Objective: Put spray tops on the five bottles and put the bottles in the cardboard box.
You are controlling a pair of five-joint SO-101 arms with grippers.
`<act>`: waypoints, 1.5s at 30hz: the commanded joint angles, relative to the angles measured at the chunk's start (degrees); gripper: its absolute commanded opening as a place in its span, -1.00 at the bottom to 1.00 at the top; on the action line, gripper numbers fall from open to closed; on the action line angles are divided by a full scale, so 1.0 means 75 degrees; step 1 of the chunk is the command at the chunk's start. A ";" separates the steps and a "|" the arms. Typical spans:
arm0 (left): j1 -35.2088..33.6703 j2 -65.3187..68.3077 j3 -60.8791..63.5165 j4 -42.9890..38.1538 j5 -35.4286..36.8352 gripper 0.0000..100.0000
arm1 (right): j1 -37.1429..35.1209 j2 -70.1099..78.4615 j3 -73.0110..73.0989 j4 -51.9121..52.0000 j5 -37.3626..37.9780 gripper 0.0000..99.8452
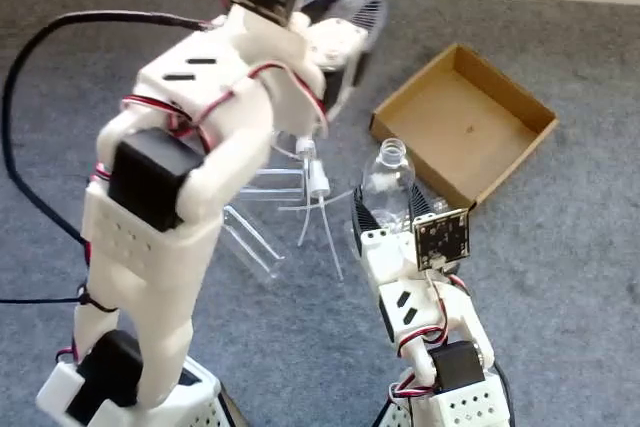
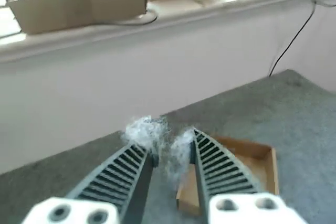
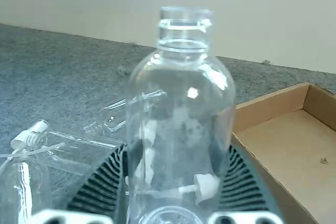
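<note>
Bottle, clear and topless, is sitting upright in the grip of the right pincer, just beside the cardboard box. The left pincer is hanging high above the surface, holding nothing, with blurred whitish stuff on its tips.

Cardboard box open from above, near wall just beside the upright bottle in your right gripper, lying bottles and spray tops crowding the carpet to its left, your raised left arm over them.
</note>
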 commanded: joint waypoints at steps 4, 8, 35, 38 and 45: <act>-0.1412 -0.0229 0.0299 0.1758 -0.0059 -0.89 | 0.0041 -0.0100 0.0838 0.0018 -0.0023 -0.84; -0.2807 -0.0182 0.1834 0.1536 -0.0070 -0.89 | 0.0041 -0.0100 0.0838 0.0299 -0.0023 -0.84; -0.5187 0.4448 0.3675 0.1137 -0.0094 -0.66 | 0.0041 -0.0100 0.0838 0.0604 -0.0012 -0.84; -0.5187 0.4718 0.3675 0.0715 -0.0094 -0.66 | 0.0041 -0.0100 0.0838 0.0604 -0.0012 -0.84; -0.5070 0.5386 0.3745 0.0504 -0.0070 -0.66 | 0.0041 -0.0100 0.0838 0.0604 -0.0012 -0.84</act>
